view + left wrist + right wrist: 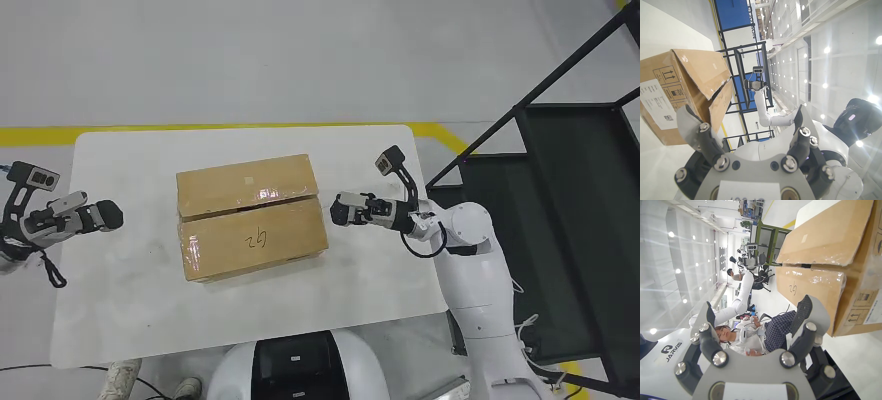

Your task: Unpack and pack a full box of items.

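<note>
The cardboard box (252, 218) stands about in the middle of the white worktop (120, 310). Its two top flaps are folded down and nothing is taken out yet, so the unpacking part is at its very beginning, I think. The seam between the flaps is not flat: the far flap (245, 180) sits a little higher than the near flap (258, 242), the one with a handwritten mark, and a dark gap shows between them at the right end. Pieces of clear tape (821, 278) shine along the flap edges.

The right end effector (756, 300) is released, its fingers spread wide. It hangs just beside the right end of the box, around the height of the seam, and does not touch it. The left end effector (741, 108) is also released and holds nothing. It is well apart from the box, at the left edge of the worktop.

Some things could go wrong from here:

- **Sliding.** No arm steadies the box, so if the right fingers meet the end wall and not the flap edge, the box will probably slide to the left.
- **Tape.** It may hold the flaps together (I cannot tell if it is fully cut). A pull on one flap could then lift or tilt the whole box.
- **Contents.** A finger pushed too deep into the gap could press on the hidden items inside.
</note>
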